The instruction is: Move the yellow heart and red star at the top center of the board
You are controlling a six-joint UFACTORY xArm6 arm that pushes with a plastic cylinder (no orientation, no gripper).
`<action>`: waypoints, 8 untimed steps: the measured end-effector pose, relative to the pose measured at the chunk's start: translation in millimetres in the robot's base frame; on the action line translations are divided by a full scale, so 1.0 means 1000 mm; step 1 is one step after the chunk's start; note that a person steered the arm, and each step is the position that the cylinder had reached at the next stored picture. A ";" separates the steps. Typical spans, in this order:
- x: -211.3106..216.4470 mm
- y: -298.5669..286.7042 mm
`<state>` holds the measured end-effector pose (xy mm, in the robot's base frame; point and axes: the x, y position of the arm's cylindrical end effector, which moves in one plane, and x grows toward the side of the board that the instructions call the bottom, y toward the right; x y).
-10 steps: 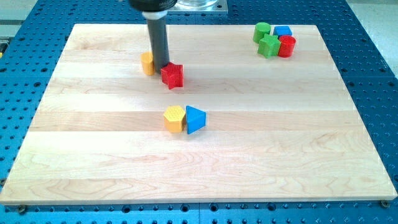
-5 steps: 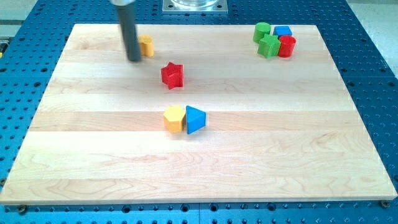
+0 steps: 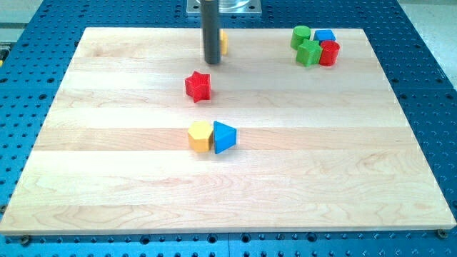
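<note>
At the view's top centre of the desk (image 3: 86, 178), my tip (image 3: 212, 61) stands just left of the yellow heart (image 3: 223, 42), touching or nearly so; the rod hides most of that block, so its shape is hard to confirm. There is no gripper on this arm, only the rod, so nothing is held. The heart looks about where it should be, near the top edge and close to centre. The red star (image 3: 198, 86) is not there yet: it sits apart, below and a little left of my tip, and I judge it needs a push up toward the heart.

Elsewhere, a yellow hexagon (image 3: 201, 135) touches a blue triangle (image 3: 224, 137) mid-board. At top right cluster a green cylinder (image 3: 300, 35), a blue block (image 3: 325, 35), a green star (image 3: 309, 53) and a red cylinder (image 3: 329, 53). The pale wooden board lies on a blue perforated base (image 3: 428, 86).
</note>
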<state>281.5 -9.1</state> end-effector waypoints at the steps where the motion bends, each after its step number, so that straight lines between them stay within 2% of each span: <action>1: -0.029 0.004; 2: -0.005 0.010; 3: 0.113 0.011; 4: 0.155 0.009; 5: 0.139 -0.004; 6: 0.103 -0.005; 7: 0.127 -0.014; 8: 0.137 -0.064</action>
<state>418.6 -72.9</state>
